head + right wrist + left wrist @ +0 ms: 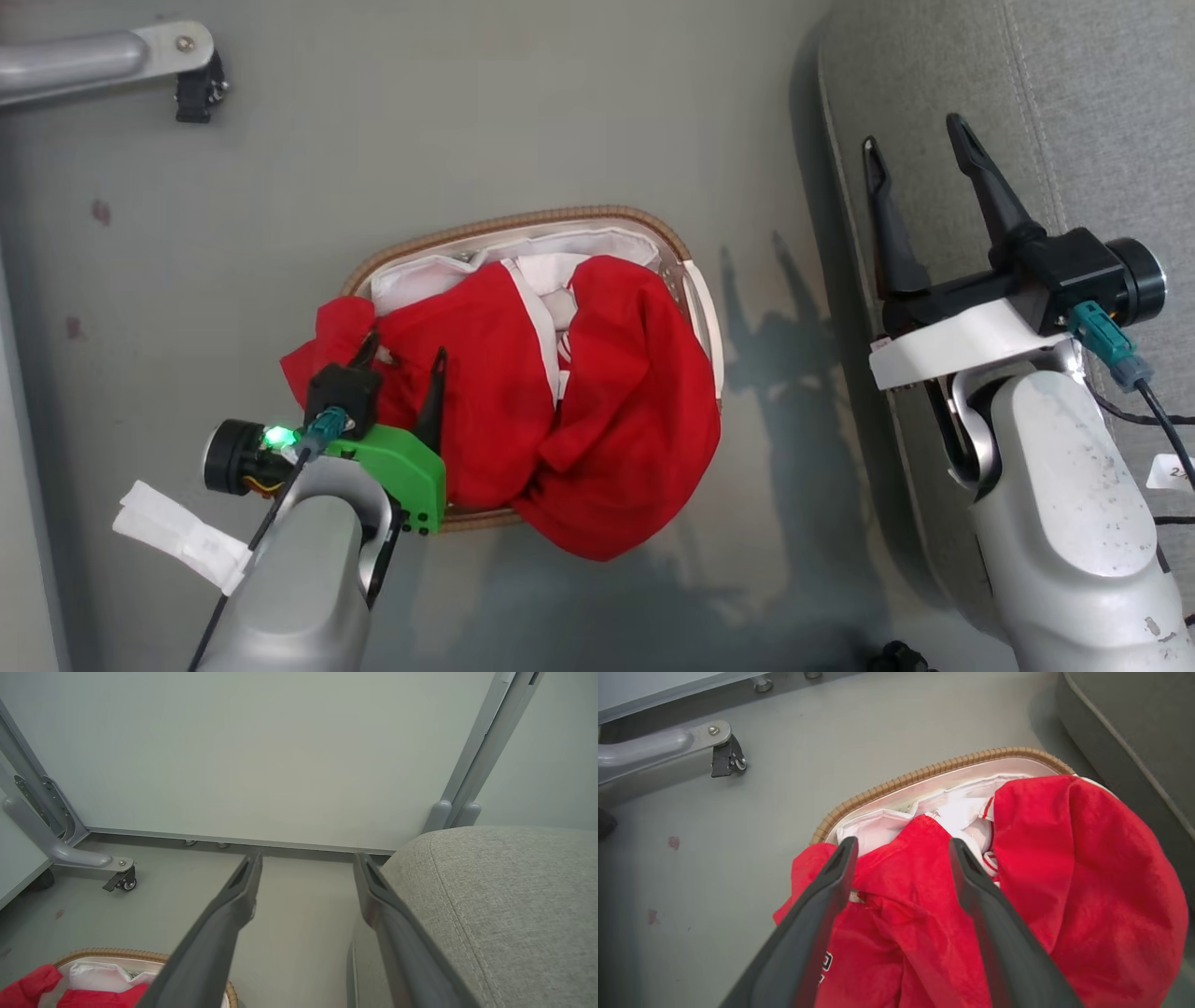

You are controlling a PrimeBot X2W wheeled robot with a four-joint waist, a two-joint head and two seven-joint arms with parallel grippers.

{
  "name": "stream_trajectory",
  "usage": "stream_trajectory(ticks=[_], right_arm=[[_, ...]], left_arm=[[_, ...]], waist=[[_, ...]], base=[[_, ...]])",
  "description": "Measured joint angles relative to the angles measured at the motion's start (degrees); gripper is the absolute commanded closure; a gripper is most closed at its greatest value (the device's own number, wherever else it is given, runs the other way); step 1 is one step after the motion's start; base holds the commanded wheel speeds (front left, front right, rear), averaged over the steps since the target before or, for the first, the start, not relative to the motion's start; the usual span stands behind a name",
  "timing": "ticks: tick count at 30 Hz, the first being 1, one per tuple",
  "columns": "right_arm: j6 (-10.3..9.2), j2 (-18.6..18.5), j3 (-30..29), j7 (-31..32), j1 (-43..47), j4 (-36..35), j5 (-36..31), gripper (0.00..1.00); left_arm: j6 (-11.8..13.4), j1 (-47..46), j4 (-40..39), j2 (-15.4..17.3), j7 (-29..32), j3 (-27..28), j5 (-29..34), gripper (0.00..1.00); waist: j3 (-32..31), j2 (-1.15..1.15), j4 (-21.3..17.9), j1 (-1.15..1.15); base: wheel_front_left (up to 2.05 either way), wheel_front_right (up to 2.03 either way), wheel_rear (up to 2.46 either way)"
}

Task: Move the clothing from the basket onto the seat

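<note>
Clothing (607, 401) heaped in basket (523, 221) on floor (373, 140). Wide-spread left tool (403, 350) sits over the clothing's left side, gripping nothing. Also wide and empty, right tool (912, 133) is at seat (1083, 103) edge.

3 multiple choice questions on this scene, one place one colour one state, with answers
1. Where does the bright red fabric clothing lie?
A. flat on the floor
B. heaped in the oval cream-white plastic basket, spilling over its rim
C. on a shelf
2. What colour is the basket's woven rim?
A. blue
B. brown
C. black
3. How is the left gripper?
A. open above the clothing
B. shut on the clothing
C. shut on a handle
Answers: 1 B, the red heap overhangs the basket; 2 B, the braid is brown; 3 A, its fingers stand apart over the fabric.
</note>
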Motion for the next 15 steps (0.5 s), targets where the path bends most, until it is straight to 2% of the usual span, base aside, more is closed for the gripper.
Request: stream_trajectory(ticks=[15], right_arm=[[0.00,0.0,2.4,0.0,-3.2,-3.1,2.3,0.00]], left_arm=[[0.3,-11.6,18.6,2.6,0.5,-7.1,5.1,0.00]], waist=[[9.3,0.00,-4.4,0.00]], base=[[0.00,0.00,0.00]])
